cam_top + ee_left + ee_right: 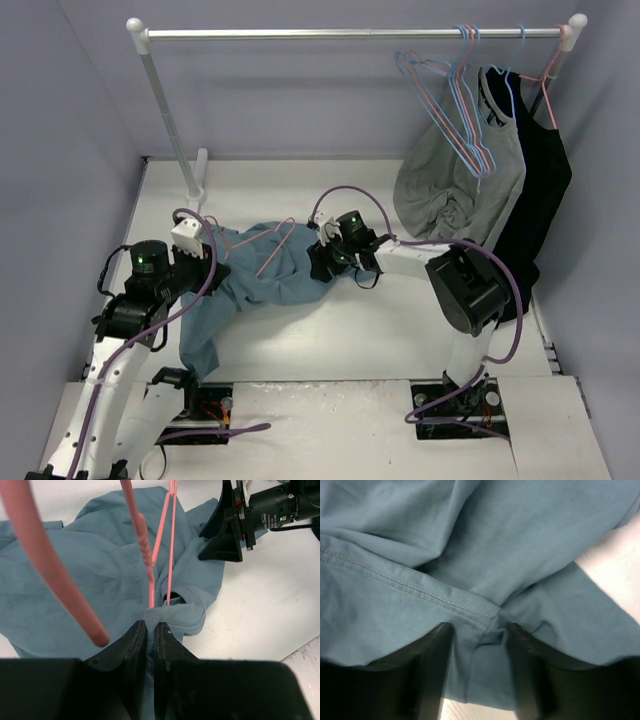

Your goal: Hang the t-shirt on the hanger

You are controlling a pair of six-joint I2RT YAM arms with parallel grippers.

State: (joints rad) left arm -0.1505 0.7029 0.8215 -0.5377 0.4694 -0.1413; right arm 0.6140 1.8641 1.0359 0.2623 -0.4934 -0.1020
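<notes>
While raised, left pincer (pixel 151 626) on t-shirt (pixel 90 565).

Teal t-shirt (pixel 520 540) hem fold — between the closing fingers of right end effector (pixel 479 630).

The top camera looks down from above and behind my bases onto the whole table (pixel 400 330). My left wrist camera sits close over my left end effector (pixel 151 630), facing across the t-shirt (pixel 90 565) toward my right end effector (pixel 222 535) (both also show in the top view). My right wrist camera sits nearest, its view filled almost wholly with t-shirt cloth.
</notes>
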